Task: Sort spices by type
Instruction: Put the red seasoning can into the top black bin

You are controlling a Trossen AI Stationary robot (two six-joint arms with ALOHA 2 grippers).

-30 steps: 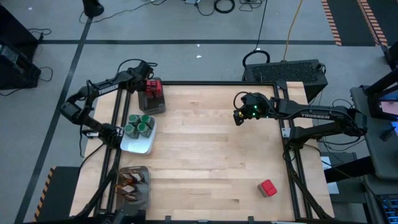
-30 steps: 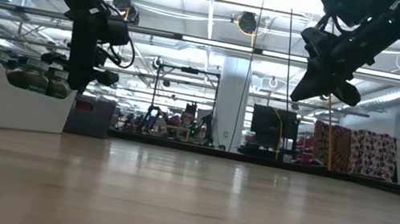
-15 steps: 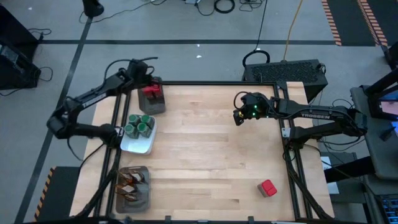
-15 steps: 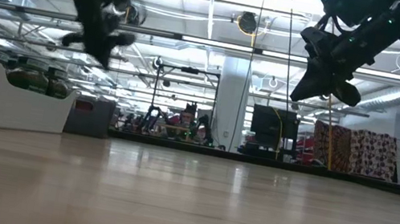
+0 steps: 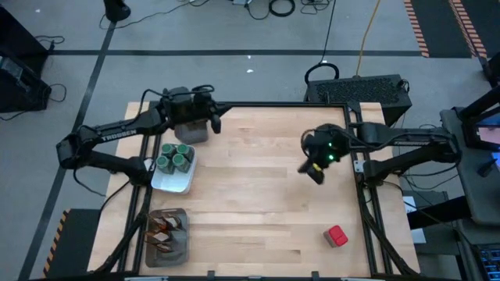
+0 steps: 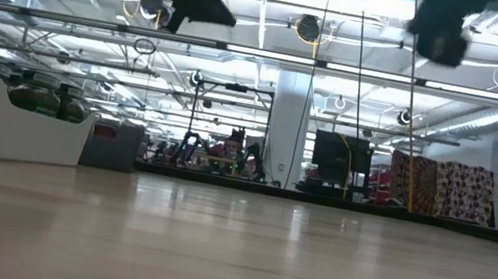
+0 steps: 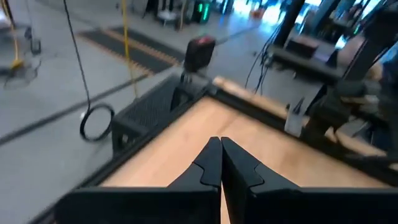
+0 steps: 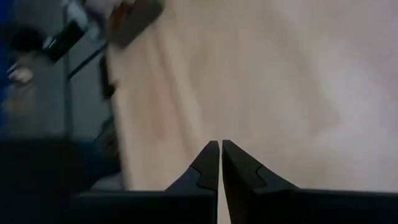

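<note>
Both grippers clenched, empty: left gripper (image 5: 212,121) over table's (image 5: 258,195) far-left corner, right gripper (image 5: 316,173) above right side. Lone red box (image 5: 336,236) near-right; jars (image 5: 174,158) in white dish (image 5: 173,182); sachets (image 5: 164,229) in mesh tray (image 5: 178,254).

Rear tray (image 5: 190,129) under left arm

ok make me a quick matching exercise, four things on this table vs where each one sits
Things:
1. red cube
2. green-lidded jars
3. brown-orange sachets
4. left gripper

Places:
a. in the white dish
b. alone on the bare wood, near right corner
c. above the table's far left part, shut
d. in the grey mesh tray at the near left corner

Pairs: 1-b, 2-a, 3-d, 4-c
</note>
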